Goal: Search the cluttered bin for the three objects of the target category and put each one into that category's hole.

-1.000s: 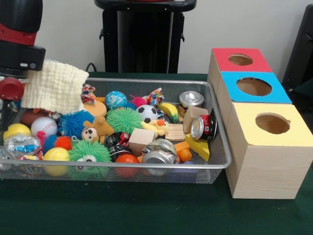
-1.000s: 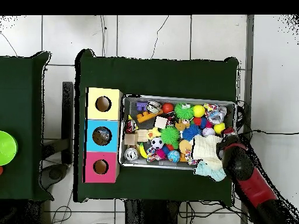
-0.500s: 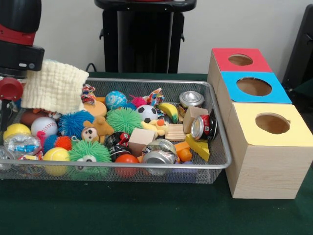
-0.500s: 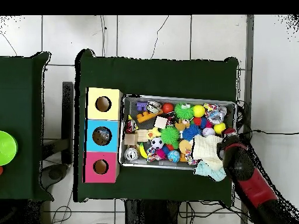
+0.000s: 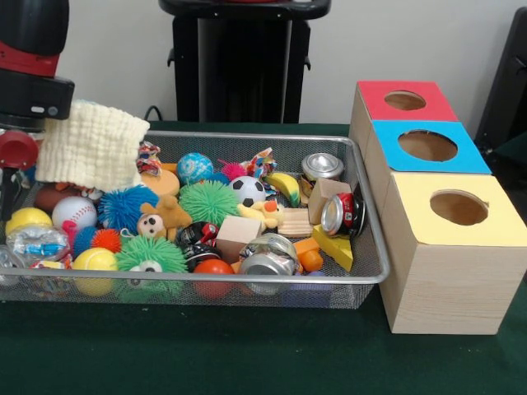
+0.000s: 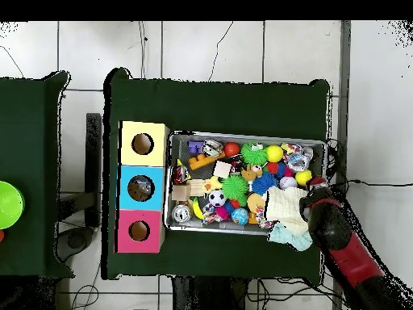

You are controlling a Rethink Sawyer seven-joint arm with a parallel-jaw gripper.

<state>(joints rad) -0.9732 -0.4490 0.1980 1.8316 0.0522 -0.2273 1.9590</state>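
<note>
Three boxes with holes, red, blue and yellow, stand in a row touching the bin at the end far from the gripper. The gripper hangs over the bin's other end; whether it is wide or narrow cannot be told. A cream cloth sits just beside it, draped over the bin's corner. A baseball and a yellow ball lie near the gripper. Three cans lie well apart from it, toward the boxes.
</note>
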